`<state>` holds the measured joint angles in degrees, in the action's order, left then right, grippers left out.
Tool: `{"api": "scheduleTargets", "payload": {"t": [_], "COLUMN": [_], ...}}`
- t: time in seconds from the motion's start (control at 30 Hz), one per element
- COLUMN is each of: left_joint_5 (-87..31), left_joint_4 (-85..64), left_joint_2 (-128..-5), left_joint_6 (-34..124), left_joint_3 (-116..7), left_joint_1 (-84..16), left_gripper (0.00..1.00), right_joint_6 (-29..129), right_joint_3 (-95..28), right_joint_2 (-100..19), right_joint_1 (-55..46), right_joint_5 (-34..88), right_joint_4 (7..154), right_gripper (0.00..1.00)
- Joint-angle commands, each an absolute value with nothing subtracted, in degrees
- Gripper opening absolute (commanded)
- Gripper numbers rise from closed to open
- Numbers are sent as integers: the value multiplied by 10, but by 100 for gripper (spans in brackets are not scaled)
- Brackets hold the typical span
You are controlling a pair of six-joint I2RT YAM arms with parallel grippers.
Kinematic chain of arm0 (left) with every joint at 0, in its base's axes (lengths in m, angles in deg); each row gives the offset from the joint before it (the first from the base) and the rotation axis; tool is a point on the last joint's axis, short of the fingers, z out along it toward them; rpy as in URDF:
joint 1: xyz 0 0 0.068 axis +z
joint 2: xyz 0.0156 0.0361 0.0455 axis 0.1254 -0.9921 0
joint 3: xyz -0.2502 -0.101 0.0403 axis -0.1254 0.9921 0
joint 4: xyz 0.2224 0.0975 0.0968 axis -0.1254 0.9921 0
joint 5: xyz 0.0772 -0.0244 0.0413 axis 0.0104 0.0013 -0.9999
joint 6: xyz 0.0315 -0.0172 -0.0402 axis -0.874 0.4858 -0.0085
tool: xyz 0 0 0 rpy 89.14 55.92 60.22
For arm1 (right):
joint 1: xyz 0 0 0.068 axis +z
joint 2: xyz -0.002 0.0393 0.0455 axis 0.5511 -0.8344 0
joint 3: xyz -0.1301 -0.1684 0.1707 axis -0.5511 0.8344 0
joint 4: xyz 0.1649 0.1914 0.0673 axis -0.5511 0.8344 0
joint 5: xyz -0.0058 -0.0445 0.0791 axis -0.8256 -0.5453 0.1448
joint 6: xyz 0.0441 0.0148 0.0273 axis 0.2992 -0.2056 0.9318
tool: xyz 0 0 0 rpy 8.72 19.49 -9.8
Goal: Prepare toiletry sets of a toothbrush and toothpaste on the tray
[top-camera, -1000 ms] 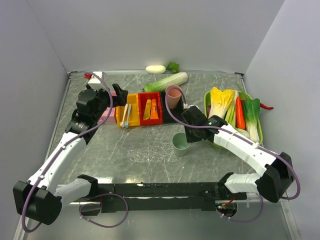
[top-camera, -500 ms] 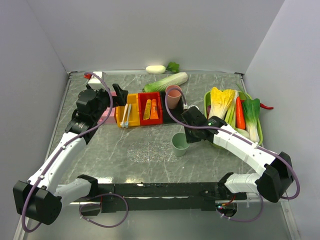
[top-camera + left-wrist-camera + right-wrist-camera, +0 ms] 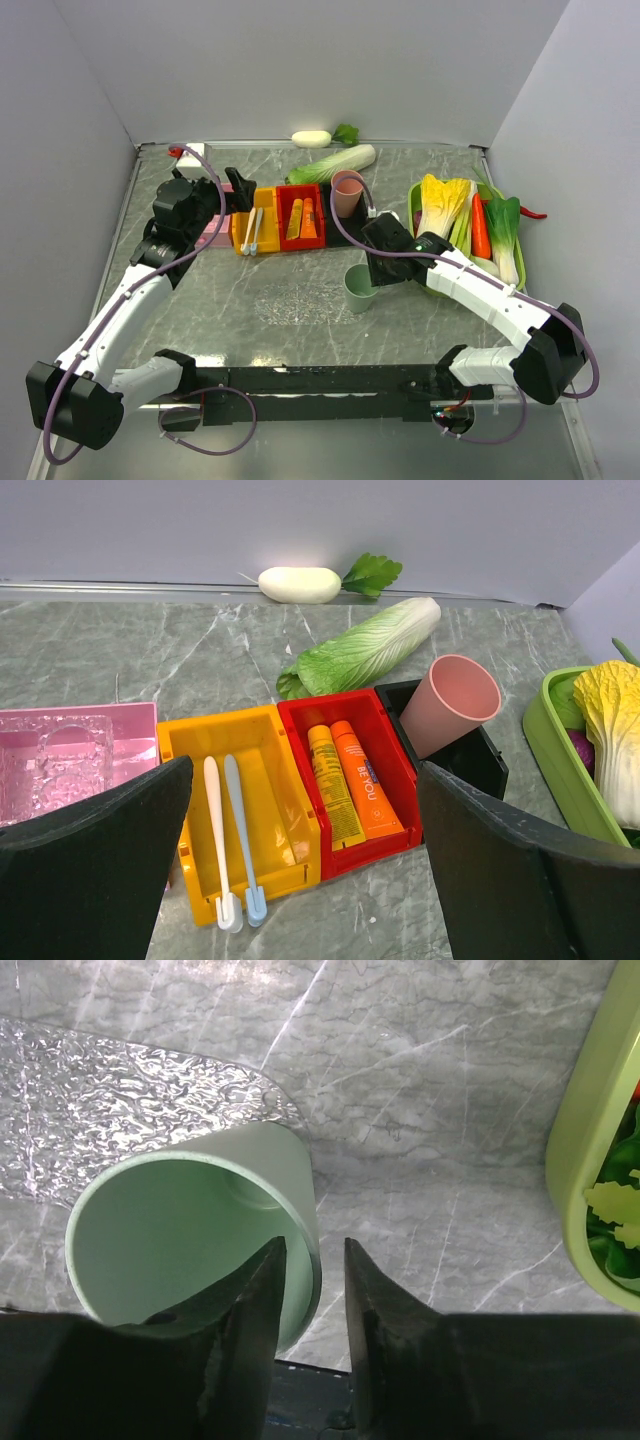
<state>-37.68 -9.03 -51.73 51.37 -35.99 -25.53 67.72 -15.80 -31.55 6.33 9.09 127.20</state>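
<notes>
Two pale toothbrushes (image 3: 250, 232) lie side by side in the yellow bin (image 3: 270, 810), one white (image 3: 215, 840) and one bluish (image 3: 240, 835). Two toothpaste tubes (image 3: 302, 218) lie in the red bin, one yellow-orange (image 3: 328, 785) and one orange (image 3: 365, 790). The clear speckled tray (image 3: 295, 300) lies flat mid-table and also shows in the right wrist view (image 3: 120, 1090). My left gripper (image 3: 240, 190) hovers wide open and empty over the bins (image 3: 305, 770). My right gripper (image 3: 372, 272) sits narrowly open astride the rim of a green cup (image 3: 180, 1230), one finger inside and one outside (image 3: 315, 1250).
A pink cup (image 3: 347, 192) stands in a black bin (image 3: 480, 765) right of the red bin. A pink bin (image 3: 60, 760) sits left of the yellow one. A napa cabbage (image 3: 335, 163) and white radish (image 3: 312, 138) lie behind. The green vegetable tray (image 3: 470, 235) is at right.
</notes>
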Motion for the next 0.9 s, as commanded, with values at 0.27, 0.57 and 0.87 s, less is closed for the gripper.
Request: {"api": "scheduleTargets", "payload": {"t": [0.27,0.57,0.87], "left_joint_5": [-384,-374,-348], "left_joint_4": [-109,-99,-84], "left_joint_2": [-506,-528,-555], "left_joint_6": [509,517,502], "left_joint_3": [-358,-367,-390], "left_joint_1": [-258,-255,-180], "left_gripper": [97,97,97], "right_joint_6": [686,681,667], "right_joint_3": [-181,-189,-194], "right_joint_2": [-305,-262,-194], "right_joint_1": [67,66,67], "right_joint_5": [80,114,132], "right_joint_4": [1273,1262,1272], "right_gripper": [57,73,82]}}
